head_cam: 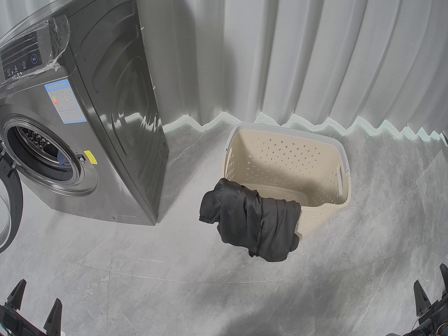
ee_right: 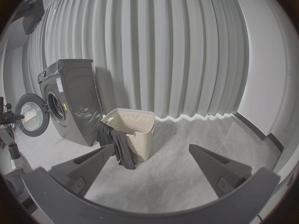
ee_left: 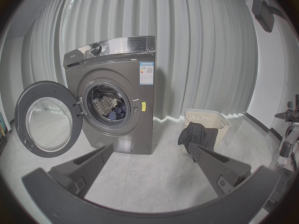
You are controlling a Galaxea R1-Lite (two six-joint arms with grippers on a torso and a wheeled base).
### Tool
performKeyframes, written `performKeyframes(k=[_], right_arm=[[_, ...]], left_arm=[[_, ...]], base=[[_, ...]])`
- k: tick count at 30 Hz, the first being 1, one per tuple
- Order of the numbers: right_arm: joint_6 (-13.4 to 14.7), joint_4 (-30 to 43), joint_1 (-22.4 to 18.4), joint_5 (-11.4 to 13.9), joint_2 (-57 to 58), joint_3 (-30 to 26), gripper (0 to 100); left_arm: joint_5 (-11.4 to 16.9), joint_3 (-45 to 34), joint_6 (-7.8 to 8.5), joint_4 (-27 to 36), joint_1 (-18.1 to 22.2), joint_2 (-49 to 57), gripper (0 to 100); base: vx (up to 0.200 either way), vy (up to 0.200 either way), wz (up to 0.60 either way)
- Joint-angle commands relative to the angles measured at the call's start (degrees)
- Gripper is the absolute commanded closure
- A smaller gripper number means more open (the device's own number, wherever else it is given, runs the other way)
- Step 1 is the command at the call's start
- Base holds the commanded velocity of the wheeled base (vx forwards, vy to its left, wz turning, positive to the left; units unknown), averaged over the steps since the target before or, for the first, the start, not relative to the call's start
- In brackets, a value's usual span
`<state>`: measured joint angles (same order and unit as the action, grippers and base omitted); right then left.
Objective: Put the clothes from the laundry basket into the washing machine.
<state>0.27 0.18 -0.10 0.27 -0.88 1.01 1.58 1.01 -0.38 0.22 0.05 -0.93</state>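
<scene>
My left pincer [ee_left: 150,148]: fingers spread wide, holding nothing, low and well left of the laundry basket [head_cam: 284,162].
Washing machine [head_cam: 116,117]: near the basket, on its left; door [ee_left: 46,119] stands open, dark clothes [ee_left: 116,112] lie inside.
Black garment [head_cam: 252,220]: draped over the basket's near rim, hanging down its outer wall.
My right pincer [ee_right: 151,148]: fingers spread wide, empty, low and well right of the basket.

The grey, marble-patterned floor [head_cam: 186,276] carries a dark grey washing machine [head_cam: 116,117] on the left, its round door [ee_left: 46,119] swung open. A beige perforated laundry basket [head_cam: 280,159] stands upright to its right (near, not touching). A pale pleated curtain [head_cam: 303,47] meets the floor behind both.
</scene>
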Motion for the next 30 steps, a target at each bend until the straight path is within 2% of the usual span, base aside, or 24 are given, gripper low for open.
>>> performKeyframes(k=[1, 10, 12, 14, 16, 19, 23, 24, 26, 27, 30], right_arm=[[0.0, -0.01, 0.01, 0.08, 0.61, -0.92, 0], [0.43, -1.94, -0.08, -0.09, 0.79, -0.22, 0], [0.35, -4.75, -0.08, -0.62, 0.88, 5.23, 0], [0.35, -3.87, -0.08, -0.27, -0.44, 9.27, 0], [0.35, -1.59, 0.1, 0.35, -5.27, 12.08, 0], [0.35, -1.76, 0.54, 1.05, -10.72, 12.7, 0], [1.14, -3.17, 1.77, 4.21, -24.17, 14.98, 0], [2.37, -3.79, 2.21, 5.71, -29.71, 15.86, 0], [3.34, -4.23, 2.38, 6.5, -33.22, 16.3, 0], [4.48, -5.9, 3.09, 7.73, -39.82, 16.65, 0], [6.32, -10.38, 5.99, 7.99, -48.6, 16.39, 0]], left_arm=[[0.0, -0.92, -0.06, 0.04, 0.04, 0.93, 0], [0.0, -0.92, -0.15, -0.04, 0.04, 0.93, 0], [0.0, -0.84, -0.15, 0.04, 0.04, 0.93, 0], [0.0, -0.84, 0.03, -0.04, 0.04, 0.93, 0], [0.09, -0.92, 0.11, 0.04, -0.05, 0.93, 0], [0.09, -0.92, 0.11, -0.04, 0.04, 0.93, 0], [0.09, -0.92, 0.11, -0.04, 0.04, 0.93, 0], [0.09, -0.92, 0.11, 0.04, 0.04, 0.93, 0], [0.09, -0.92, 0.03, -0.04, 0.04, 0.93, 0], [0.09, -0.92, 0.11, 0.04, -0.05, 0.93, 0], [0.09, -0.84, 0.11, -0.04, 0.04, 0.93, 0]], base=[[0.0, 0.0, 0.0], [0.0, 0.0, 0.0], [0.0, 0.0, 0.0], [0.0, 0.0, 0.0], [0.0, 0.0, 0.0], [0.0, 0.0, 0.0], [0.0, 0.0, 0.0], [0.0, 0.0, 0.0], [0.0, 0.0, 0.0], [0.0, 0.0, 0.0], [0.0, 0.0, 0.0]])
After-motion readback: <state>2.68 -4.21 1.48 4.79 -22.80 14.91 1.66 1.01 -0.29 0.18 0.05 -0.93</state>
